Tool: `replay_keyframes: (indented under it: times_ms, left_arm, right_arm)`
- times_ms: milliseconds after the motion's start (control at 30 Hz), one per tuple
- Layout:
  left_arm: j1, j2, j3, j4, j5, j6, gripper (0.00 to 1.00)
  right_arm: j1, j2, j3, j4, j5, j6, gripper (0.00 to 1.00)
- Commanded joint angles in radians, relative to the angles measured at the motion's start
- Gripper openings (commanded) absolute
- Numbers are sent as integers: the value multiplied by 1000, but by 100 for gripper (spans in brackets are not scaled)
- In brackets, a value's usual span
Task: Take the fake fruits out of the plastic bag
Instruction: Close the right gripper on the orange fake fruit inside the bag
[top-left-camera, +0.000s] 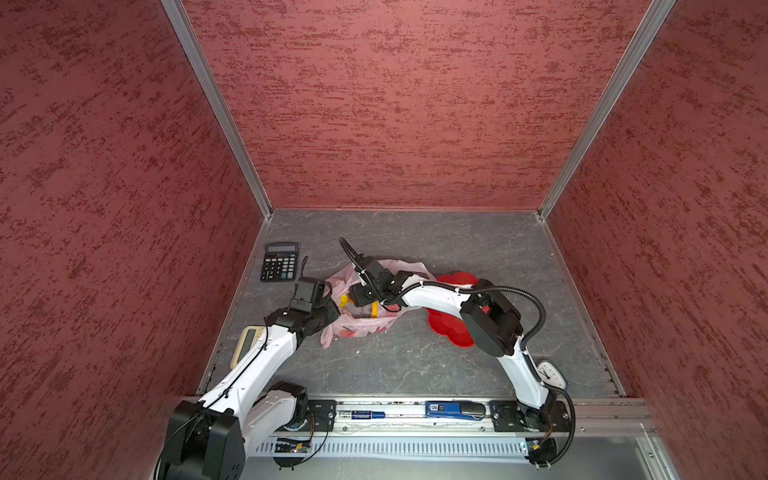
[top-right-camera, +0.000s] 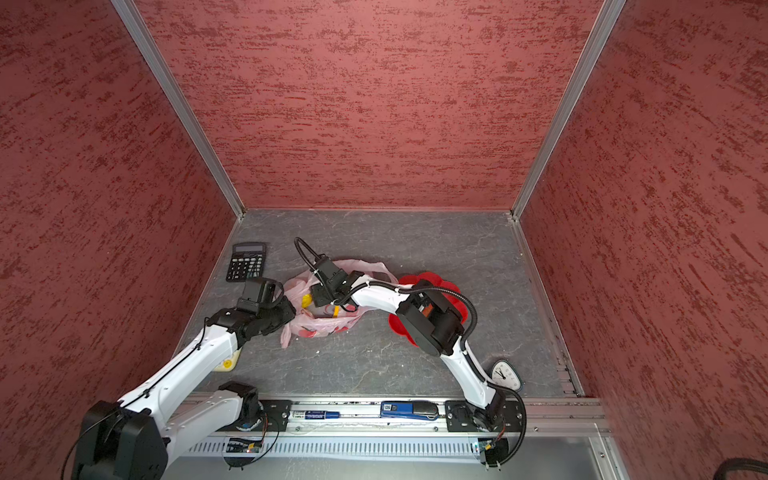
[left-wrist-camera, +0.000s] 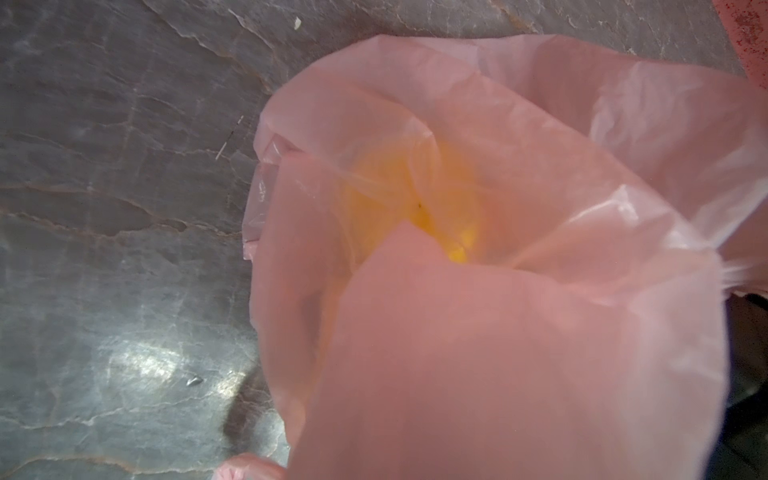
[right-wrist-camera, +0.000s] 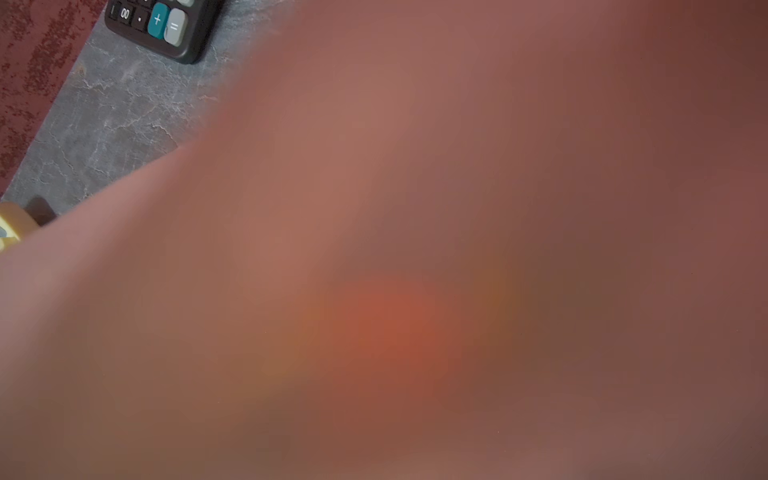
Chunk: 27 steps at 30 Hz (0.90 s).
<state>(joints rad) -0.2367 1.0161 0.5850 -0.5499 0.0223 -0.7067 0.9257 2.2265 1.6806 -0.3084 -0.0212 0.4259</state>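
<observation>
Small glossy yellow fake fruits are lying inside the crinkly pale-pink plastic bag, mid grey table. The nearer right gripper is hanging directly over them in the bag mouth; the left gripper is sitting at the bag's left rim. Both sets of fingers are hidden, so I can't tell their state.

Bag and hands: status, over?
Left hand at bag rim, grip unclear. Right hand down in bag, jaws hidden. Yellow fruit inside. Nothing seen in the way.

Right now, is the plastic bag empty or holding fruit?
Holding fruit: yellow fruit shows inside the plastic bag in both top views.
</observation>
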Motion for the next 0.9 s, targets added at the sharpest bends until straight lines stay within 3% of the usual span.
replay_keyframes:
  times_ms: [0,433,867]
  left_arm:
    - [-6,-8,-14,5,2,-5,26]
    - [-6,-3,-9,13,0,-6,26]
    - [-3,15,-2,30,2,-7,25]
  right_arm:
    - [-6,13,20,26,13,4,59]
    - [-6,-96,-66,54,-18,-5,40]
    - [-1,-278,-215,58,-112,4,35]
